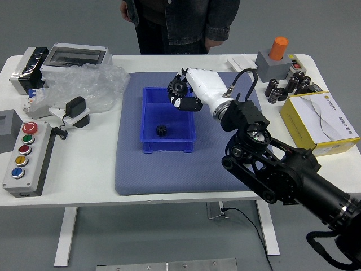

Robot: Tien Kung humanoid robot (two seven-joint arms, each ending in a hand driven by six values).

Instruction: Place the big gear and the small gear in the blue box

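- Head view: the robot's right hand (210, 89) reaches in from the lower right, held above the right, far part of the blue box (169, 146).
- Its fingers are pinching the big gear (177, 86) at their tips; the gear is raised over the box, near its far rim.
- The small gear (161, 131) lies inside the blue box, toward the near side of its floor.
- The blue box sits on a grey-blue mat (169, 176) on the white table (84, 183).
- At the far side stands a person (227, 17) in a dark jacket, one hand (124, 11) and the other hand (212, 43) hanging low at either side of the body.
- On the left are a button panel (34, 165) with colored buttons and a heap of clear plastic wrap (90, 86).
- On the right are a yellow-and-white box (337, 117), several black cylinders (292, 84) and an orange cylinder (278, 48) upright on a grey block (272, 68).
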